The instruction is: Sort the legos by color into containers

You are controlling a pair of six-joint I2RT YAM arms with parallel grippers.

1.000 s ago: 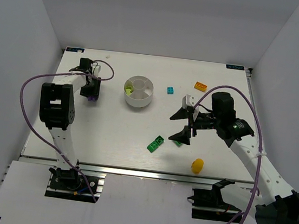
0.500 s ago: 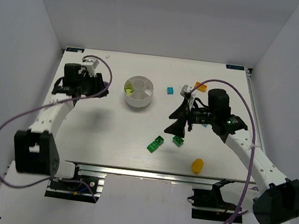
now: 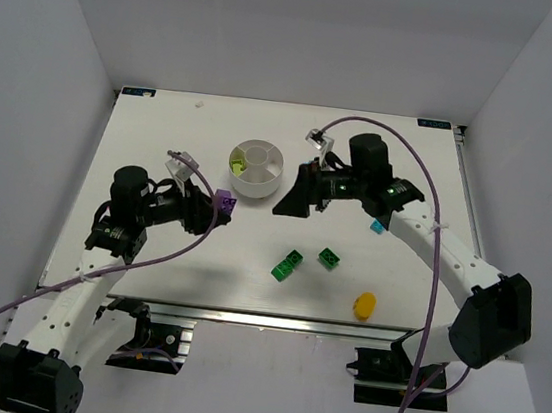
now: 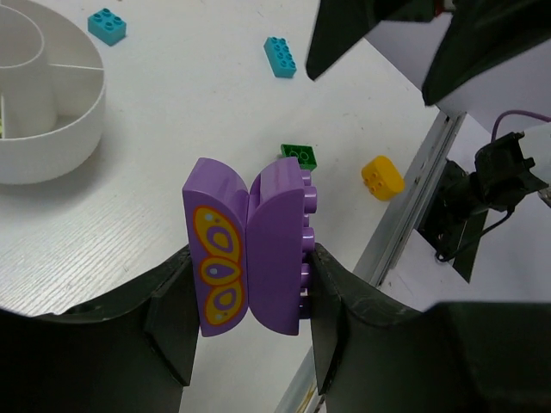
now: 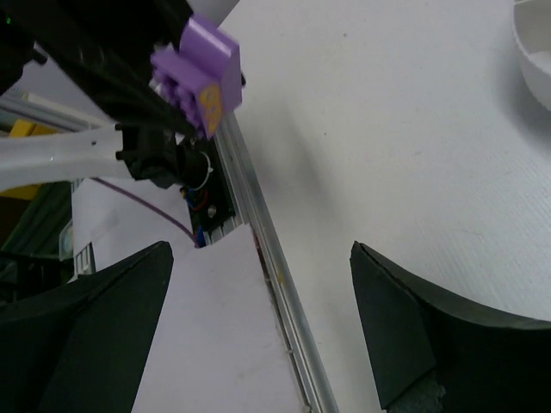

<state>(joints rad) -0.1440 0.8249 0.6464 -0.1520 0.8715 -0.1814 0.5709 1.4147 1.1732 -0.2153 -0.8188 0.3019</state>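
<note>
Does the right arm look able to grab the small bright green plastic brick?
Probably yes: the right gripper is open and empty, with nothing between it and the small bright green plastic brick.

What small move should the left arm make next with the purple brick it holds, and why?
Probably hold it up in front of the white dish for the right gripper to take. The left gripper is shut on the purple brick, which hangs just short of the dish wall, so it is not yet sorted.

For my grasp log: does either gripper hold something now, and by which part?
The left gripper holds the purple lego by its two opposite sides. The right gripper is open and empty.
</note>
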